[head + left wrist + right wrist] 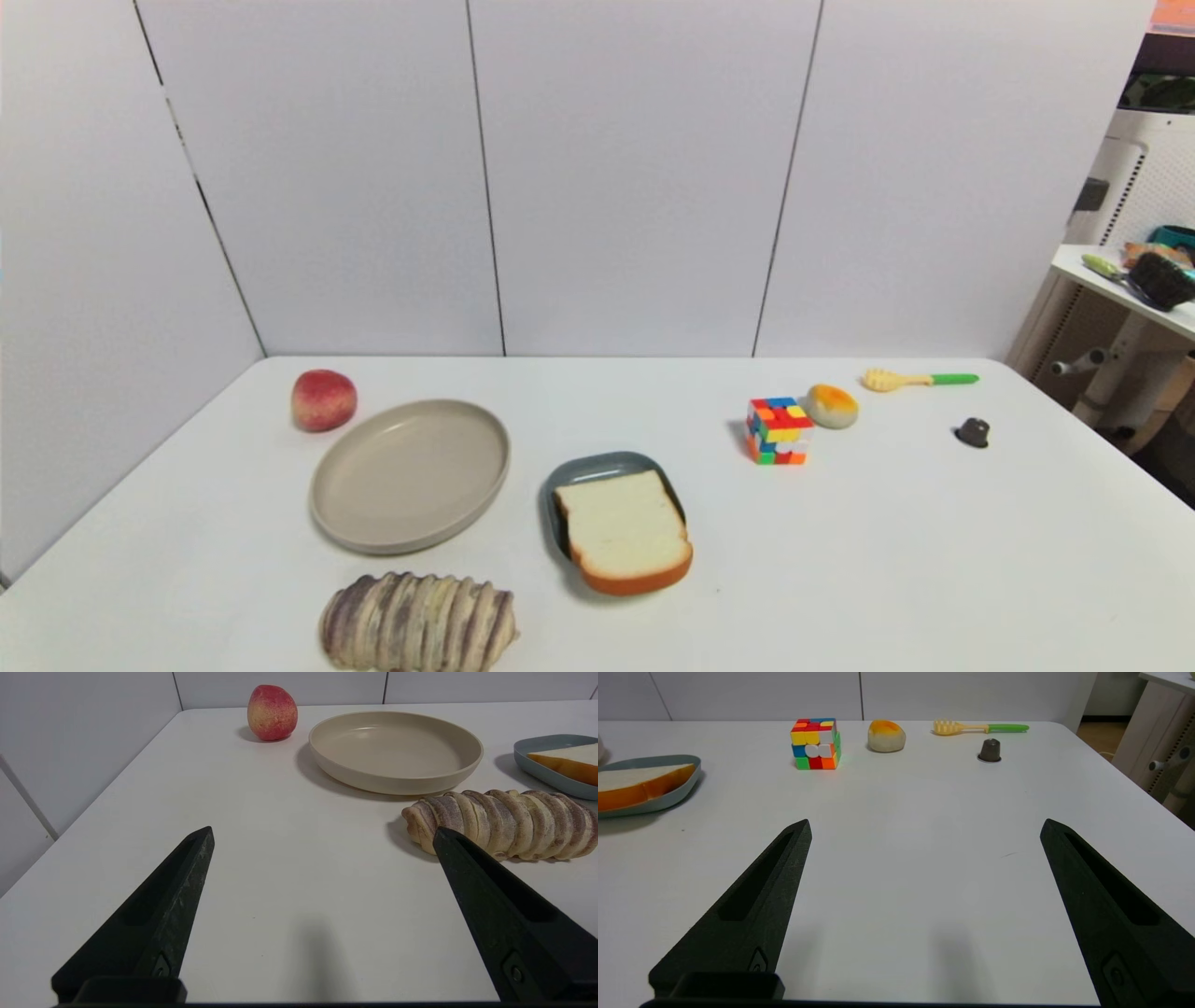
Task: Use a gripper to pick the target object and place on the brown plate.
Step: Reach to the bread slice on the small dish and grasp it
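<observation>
White wall panels close off the back and left of a white tabletop (pixel 887 560). Taking the head view as a clock face, the slice of toast (pixel 624 529) lies just below centre, at about 6 o'clock, flat on a grey-blue dish (pixel 597 464) with its orange-brown crust edge hanging past the dish's near rim. At roughly 8 o'clock from the toast, close beside the dish but apart from it, sits the brown plate (pixel 411 474), with nothing on it. A peach (pixel 323 399) rests near the plate's far left rim, at 10 o'clock, and a purple-and-cream striped loaf (pixel 417 623) lies just in front of the plate at 7 o'clock. Over toward 2 o'clock stand a colour cube (pixel 778 430) and, next to it, a small orange-topped bun (pixel 831 406); farther right are a yellow scoop with a green handle (pixel 919 379) and a small dark cap (pixel 973 432).

Neither arm appears in the head view. The left pincer (pixel 322 835) hangs low over bare tabletop near the loaf, its black fingers (pixel 173 896) spread wide and holding nothing. The right pincer (pixel 924 828) likewise hovers over bare tabletop on the cube's side, fingers (pixel 761 896) wide apart and empty.
</observation>
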`<state>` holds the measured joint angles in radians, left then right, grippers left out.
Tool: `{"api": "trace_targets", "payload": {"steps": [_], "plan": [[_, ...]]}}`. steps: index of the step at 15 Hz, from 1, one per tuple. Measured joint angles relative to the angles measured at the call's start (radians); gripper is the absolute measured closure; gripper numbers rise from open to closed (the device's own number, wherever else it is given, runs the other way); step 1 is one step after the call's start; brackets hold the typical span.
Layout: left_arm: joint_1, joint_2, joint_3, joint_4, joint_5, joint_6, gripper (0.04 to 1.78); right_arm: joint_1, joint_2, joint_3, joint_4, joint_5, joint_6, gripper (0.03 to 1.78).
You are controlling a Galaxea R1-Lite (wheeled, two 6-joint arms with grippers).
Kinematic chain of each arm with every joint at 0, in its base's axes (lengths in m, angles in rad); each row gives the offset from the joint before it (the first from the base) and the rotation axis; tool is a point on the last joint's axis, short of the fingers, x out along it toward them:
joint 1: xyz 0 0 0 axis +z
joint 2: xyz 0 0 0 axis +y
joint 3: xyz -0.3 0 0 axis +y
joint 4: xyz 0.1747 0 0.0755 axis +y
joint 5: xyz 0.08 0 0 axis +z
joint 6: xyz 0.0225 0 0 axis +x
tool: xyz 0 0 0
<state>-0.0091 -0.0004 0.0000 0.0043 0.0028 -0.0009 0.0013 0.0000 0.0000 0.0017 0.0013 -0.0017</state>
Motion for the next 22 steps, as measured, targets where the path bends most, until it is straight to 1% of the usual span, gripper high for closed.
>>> {"api": "trace_targets", "payload": {"steps": [14, 16, 18, 20, 22], "plan": [[0.0, 0.017, -0.013, 0.001, -0.001, 0.017, 0.13, 0.0, 0.0, 0.0, 0.0, 0.0, 0.0, 0.12], [-0.001, 0.087, -0.063, 0.0, -0.003, 0.061, 0.13, 0.0, 0.0, 0.0, 0.0, 0.0, 0.0, 0.12], [-0.018, 0.198, -0.14, 0.003, -0.022, 0.15, 0.13, 0.0, 0.0, 0.0, 0.0, 0.0, 0.0, 0.12], [-0.042, 0.335, -0.247, 0.02, -0.083, 0.261, 0.13, 0.0, 0.0, 0.0, 0.0, 0.0, 0.001, 0.12], [-0.072, 0.479, -0.406, 0.083, -0.145, 0.392, 0.13, 0.0, 0.0, 0.0, 0.0, 0.0, 0.0, 0.12]]}}
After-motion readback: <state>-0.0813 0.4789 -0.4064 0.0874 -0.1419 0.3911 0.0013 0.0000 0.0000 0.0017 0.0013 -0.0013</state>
